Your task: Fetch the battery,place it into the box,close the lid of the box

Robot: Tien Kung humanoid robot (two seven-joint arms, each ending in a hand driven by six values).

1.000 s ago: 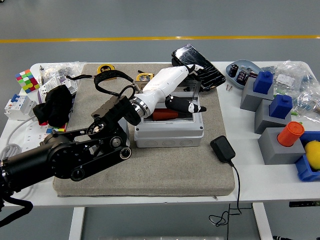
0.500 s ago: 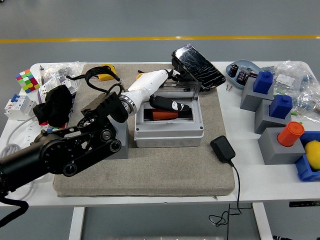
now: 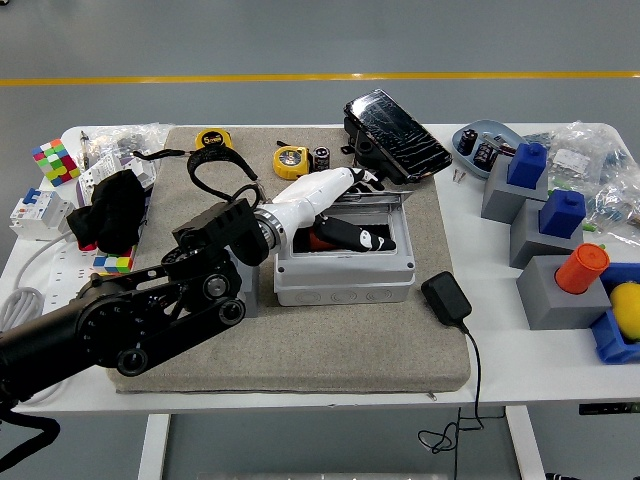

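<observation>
A grey box (image 3: 345,282) stands on the felt mat at the middle of the table, and its dark lid (image 3: 395,135) is tipped open behind it. An orange-red object (image 3: 320,241) lies inside. My left hand (image 3: 365,225), white with black fingers (image 3: 350,235), reaches in from the left. The thumb lies over the box's inside, above the orange-red object, and the other fingers are at the back of the raised lid, with nothing visibly grasped. A small cylindrical battery (image 3: 321,155) stands on the mat behind the box, next to a yellow tape measure (image 3: 290,160). The right arm is out of view.
A black power adapter (image 3: 446,298) with its cable lies right of the box. Grey blocks (image 3: 545,240) with blue and orange pieces, and a blue dish (image 3: 480,135), stand at the right. A black cloth (image 3: 110,210), a colour cube (image 3: 54,160) and packets are at the left.
My left hand has come lower, with its fingers still at the lid. The box has slid slightly toward the near edge and the lid stands more upright.
</observation>
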